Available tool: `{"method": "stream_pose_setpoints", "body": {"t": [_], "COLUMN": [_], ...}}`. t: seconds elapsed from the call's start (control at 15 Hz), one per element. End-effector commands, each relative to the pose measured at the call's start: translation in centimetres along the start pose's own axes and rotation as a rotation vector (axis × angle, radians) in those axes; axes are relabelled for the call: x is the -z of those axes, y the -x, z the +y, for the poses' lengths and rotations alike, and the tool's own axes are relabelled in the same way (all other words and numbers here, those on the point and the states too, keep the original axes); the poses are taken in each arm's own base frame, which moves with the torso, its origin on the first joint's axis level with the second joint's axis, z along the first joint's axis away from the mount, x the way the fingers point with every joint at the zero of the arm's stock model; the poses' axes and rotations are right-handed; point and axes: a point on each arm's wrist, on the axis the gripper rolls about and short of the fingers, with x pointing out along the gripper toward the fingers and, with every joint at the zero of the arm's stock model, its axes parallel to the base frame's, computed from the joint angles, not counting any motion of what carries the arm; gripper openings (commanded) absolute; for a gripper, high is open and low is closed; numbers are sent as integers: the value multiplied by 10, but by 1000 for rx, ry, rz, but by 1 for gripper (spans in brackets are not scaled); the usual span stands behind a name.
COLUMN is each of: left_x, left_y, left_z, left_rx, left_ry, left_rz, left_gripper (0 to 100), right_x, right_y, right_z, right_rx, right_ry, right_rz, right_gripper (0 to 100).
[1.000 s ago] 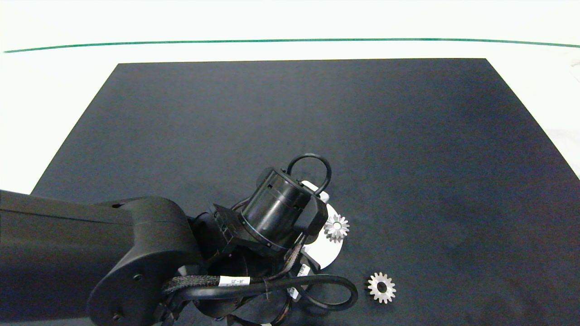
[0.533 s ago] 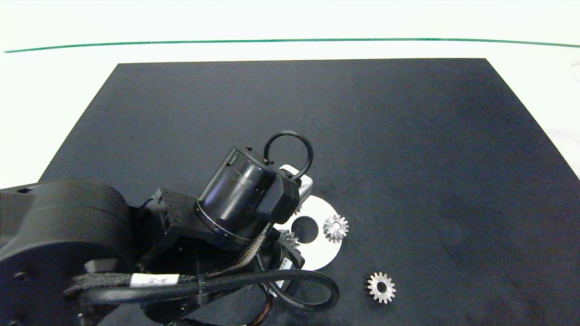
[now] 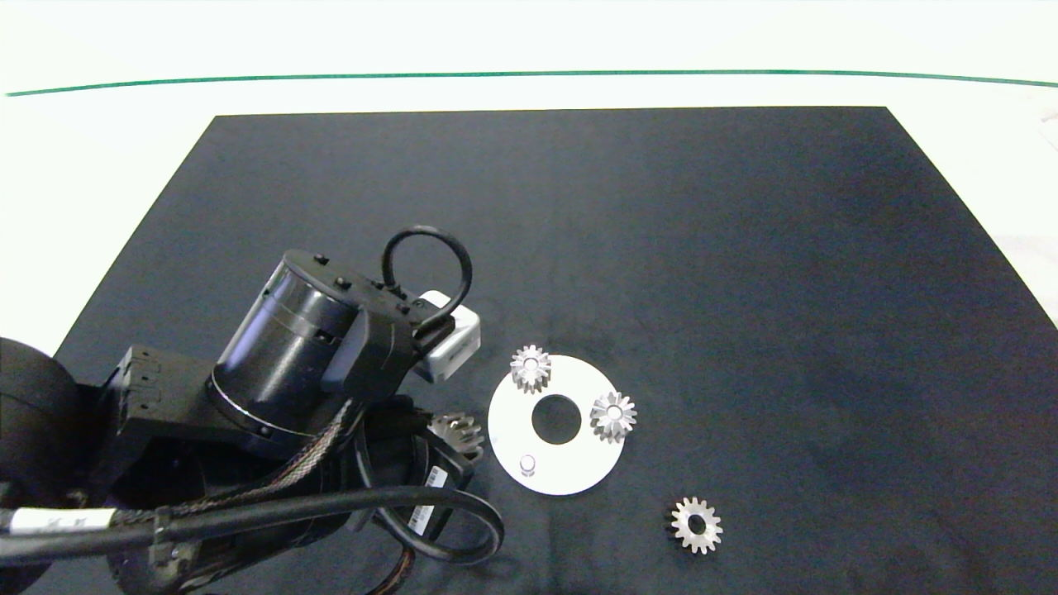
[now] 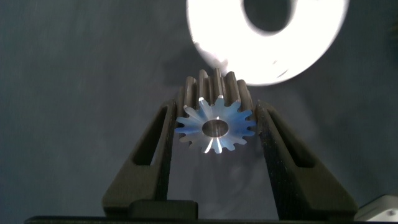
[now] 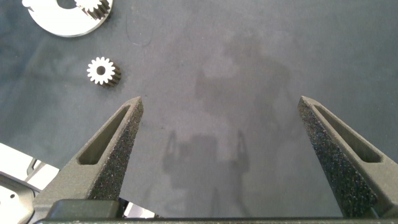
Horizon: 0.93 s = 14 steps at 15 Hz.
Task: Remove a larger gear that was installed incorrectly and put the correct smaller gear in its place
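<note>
The larger gear (image 4: 216,127), silvery with long pointed teeth, sits between the fingers of my left gripper (image 4: 216,112), which is shut on it. In the head view this gear (image 3: 457,433) hangs just left of the white disc (image 3: 570,475). The disc carries two small gears (image 3: 530,368) (image 3: 613,416) and a bare peg (image 3: 527,464). The smaller gear (image 3: 696,525) lies loose on the mat, right of the disc and nearer the front; it also shows as a gear (image 5: 102,71) in the right wrist view. My right gripper (image 5: 221,118) is open over bare mat, outside the head view.
A black mat (image 3: 744,248) covers the table, with white table surface around it and a green line (image 3: 529,74) at the far side. The left arm's body and cable loops (image 3: 273,463) fill the front left corner. The disc's edge (image 5: 56,25) shows in the right wrist view.
My left arm has drawn back to the left off the disc with the larger gear in its grip, uncovering the disc, a second small gear and a bare peg.
</note>
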Motion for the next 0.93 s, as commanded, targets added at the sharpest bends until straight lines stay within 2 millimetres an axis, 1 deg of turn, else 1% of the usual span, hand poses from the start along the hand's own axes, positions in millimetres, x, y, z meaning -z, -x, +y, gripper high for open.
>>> {"method": "stream_pose_setpoints", "body": {"t": [0.07, 0.27, 0.47, 0.6, 0.67, 0.73, 0.8, 0.93], "left_x": [19, 25, 28, 27, 29, 34, 38, 54], "left_y": [1, 4, 7, 20, 30, 42, 52, 73], "left_z": [15, 22, 23, 31, 36, 43, 52, 75], "left_rx": [-45, -63, -64, -79, -91, -106, -136, -241], "left_ry": [-10, -8, -5, 22, 37, 57, 93, 190], "left_rz": [58, 94, 105, 65, 41, 20, -3, -41], "left_gripper": [28, 28, 28, 28, 28, 100, 100, 100], "right_x": [0, 0, 1, 0, 1, 1, 1, 1], "right_y": [2, 2, 3, 3, 4, 4, 6, 7], "right_z": [0, 0, 0, 0, 0, 0, 0, 0], "right_rx": [1, 3, 3, 5, 6, 9, 10, 27], "right_ry": [1, 3, 3, 3, 3, 7, 17, 37], "right_rz": [-4, -6, -7, -8, -13, -15, -20, -25], "right_gripper": [100, 100, 100, 100, 100, 100, 100, 100]}}
